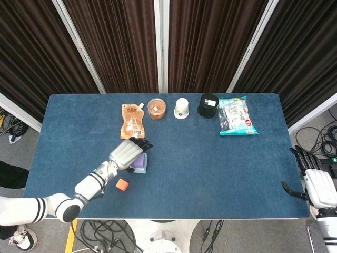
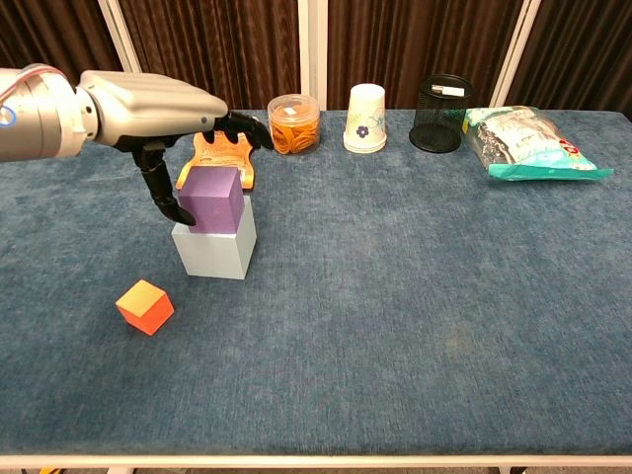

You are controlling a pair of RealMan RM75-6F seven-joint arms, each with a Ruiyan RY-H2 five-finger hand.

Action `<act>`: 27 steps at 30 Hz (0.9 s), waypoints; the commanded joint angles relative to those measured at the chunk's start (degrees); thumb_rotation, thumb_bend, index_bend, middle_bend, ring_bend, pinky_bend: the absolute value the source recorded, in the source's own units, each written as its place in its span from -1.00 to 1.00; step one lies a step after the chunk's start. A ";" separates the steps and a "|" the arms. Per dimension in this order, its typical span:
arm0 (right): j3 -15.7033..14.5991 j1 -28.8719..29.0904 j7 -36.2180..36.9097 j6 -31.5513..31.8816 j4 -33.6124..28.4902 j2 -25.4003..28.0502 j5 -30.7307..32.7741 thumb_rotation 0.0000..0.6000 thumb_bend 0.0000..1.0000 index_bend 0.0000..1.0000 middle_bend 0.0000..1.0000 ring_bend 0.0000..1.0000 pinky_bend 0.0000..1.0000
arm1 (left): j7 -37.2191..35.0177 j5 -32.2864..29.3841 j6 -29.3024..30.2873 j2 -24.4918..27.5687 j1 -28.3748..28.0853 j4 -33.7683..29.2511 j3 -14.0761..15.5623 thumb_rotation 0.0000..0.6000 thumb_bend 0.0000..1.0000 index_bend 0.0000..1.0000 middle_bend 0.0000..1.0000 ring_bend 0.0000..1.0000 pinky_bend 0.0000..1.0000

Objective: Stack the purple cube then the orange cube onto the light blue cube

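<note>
Purple cube (image 2: 211,197): we see it resting on the light blue cube (image 2: 215,249), left of centre in the chest view, set toward the right side of that cube's top.
Left hand (image 2: 158,104): fingers spread above the purple cube, thumb hanging beside its left face; we judge it has let go, holding nothing.
Right hand (image 1: 317,185): empty, fingers apart, at the lower right edge of the head view.
Orange cube (image 2: 144,306): on the table (image 2: 415,286), lower left, apart from the stack.
Risk: we think the thumb could drag the purple cube off as the hand lifts away.
Risk: a hard landing of the orange cube could topple the stack.
</note>
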 commanded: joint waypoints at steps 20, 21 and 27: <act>0.10 -0.03 3.42 -0.38 0.61 1.29 0.07 1.00 -0.65 -1.00 -0.99 -1.00 -1.00 | -8.86 7.23 16.18 15.69 20.60 -8.04 11.98 1.00 -0.71 -0.54 -0.28 -0.59 -0.50; 0.08 0.03 3.09 -0.46 0.52 1.19 0.05 1.00 -0.65 -1.00 -0.99 -1.00 -1.00 | -9.89 8.75 17.16 14.94 21.87 -7.79 12.42 1.00 -0.71 -0.51 -0.24 -0.57 -0.49; -0.16 0.57 0.62 -1.45 0.01 0.46 0.28 1.00 -0.65 -1.00 -0.99 -1.00 -1.00 | -15.47 12.54 21.38 8.44 27.93 -7.54 12.12 1.00 -0.76 -0.49 -0.16 -0.52 -0.46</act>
